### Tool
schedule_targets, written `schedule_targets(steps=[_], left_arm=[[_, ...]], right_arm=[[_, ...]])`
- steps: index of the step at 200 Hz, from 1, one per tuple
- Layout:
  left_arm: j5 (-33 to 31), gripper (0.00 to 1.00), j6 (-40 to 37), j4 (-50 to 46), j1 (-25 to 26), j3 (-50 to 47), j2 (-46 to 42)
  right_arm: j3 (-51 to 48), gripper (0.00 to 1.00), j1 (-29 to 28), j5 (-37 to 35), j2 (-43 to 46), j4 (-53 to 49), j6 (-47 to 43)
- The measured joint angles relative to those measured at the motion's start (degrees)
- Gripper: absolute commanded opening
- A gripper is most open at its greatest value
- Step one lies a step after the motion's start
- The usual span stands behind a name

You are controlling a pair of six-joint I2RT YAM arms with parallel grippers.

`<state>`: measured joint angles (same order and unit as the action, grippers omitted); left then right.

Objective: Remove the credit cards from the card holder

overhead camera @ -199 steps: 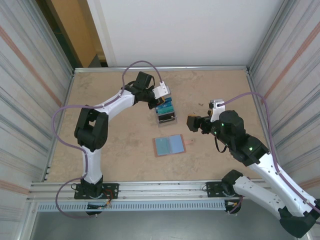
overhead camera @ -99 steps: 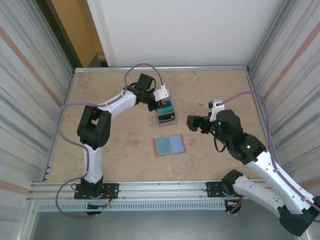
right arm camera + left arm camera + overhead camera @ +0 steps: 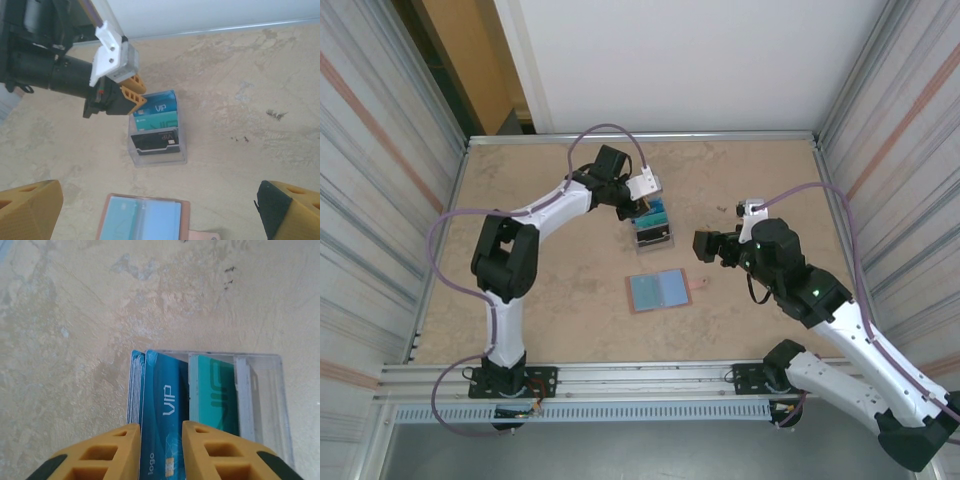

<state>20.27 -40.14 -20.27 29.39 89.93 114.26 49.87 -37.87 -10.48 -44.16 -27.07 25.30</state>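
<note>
Your left fingers (image 3: 112, 447), yellow and blocky, sit a little apart with a shiny blue card (image 3: 165, 400) between them. They do not squeeze it. That card stands up in a clear plastic stand (image 3: 262, 395), just beside a teal card (image 3: 212, 395). Your right fingers (image 3: 30, 207) are wide apart and hold nothing. In front of them the holder (image 3: 140, 220) lies open and flat on the speckled tan surface (image 3: 240, 65), near the stand, with its smooth pale blue panels facing up.
</note>
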Motion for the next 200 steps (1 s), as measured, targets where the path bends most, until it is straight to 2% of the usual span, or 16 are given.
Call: schedule_targets(steps=[9, 13, 20, 36, 54, 65, 86, 124, 173, 200], left_arm=[[-0.1, 0.31, 0.9, 0.8, 0.0, -1.1, -1.8], [-0.3, 0.39, 1.4, 1.3, 0.1, -1.9, -2.8], [-0.7, 0.46, 2.5, 2.1, 0.2, -3.1, -4.5], [-2.0, 0.54, 5.0, 4.7, 0.3, -6.9, -9.7], [-4.2, 0.71, 8.7, 8.1, 0.4, -12.1, -15.8], [-6.0, 0.73, 11.0, 10.9, 0.4, -16.1, -19.8], [-9.7, 0.98, 16.3, 15.4, 0.5, -24.3, -27.2], [-15.9, 0.99, 26.4, 20.3, 0.7, -38.8, -41.2], [-23.1, 0.99, 39.0, 23.6, 0.8, -53.0, -58.7], [-27.2, 0.99, 44.7, 23.4, 0.8, -57.2, -65.8]], right_arm=[[0.3, 0.99, 0.0, 0.0, -0.5, -0.1, 0.0], [0.3, 0.99, 0.0, 0.0, -0.8, -0.1, 0.0], [0.5, 0.99, 0.1, 0.0, -1.3, -0.3, 0.0], [0.9, 0.99, 0.2, 0.0, -3.1, -1.1, 0.0], [1.4, 0.99, 0.4, 0.0, -5.5, -1.9, 0.2], [1.8, 0.99, 0.4, 0.0, -7.1, -2.5, 0.5], [2.1, 0.99, 0.4, 0.0, -9.4, -2.6, 1.2], [2.2, 0.99, 0.4, 1.1, -13.6, -2.3, 2.8], [2.1, 1.00, -0.2, 3.5, -21.6, 2.4, 4.5], [3.0, 0.84, -3.3, 4.3, -29.0, 2.8, 4.8]])
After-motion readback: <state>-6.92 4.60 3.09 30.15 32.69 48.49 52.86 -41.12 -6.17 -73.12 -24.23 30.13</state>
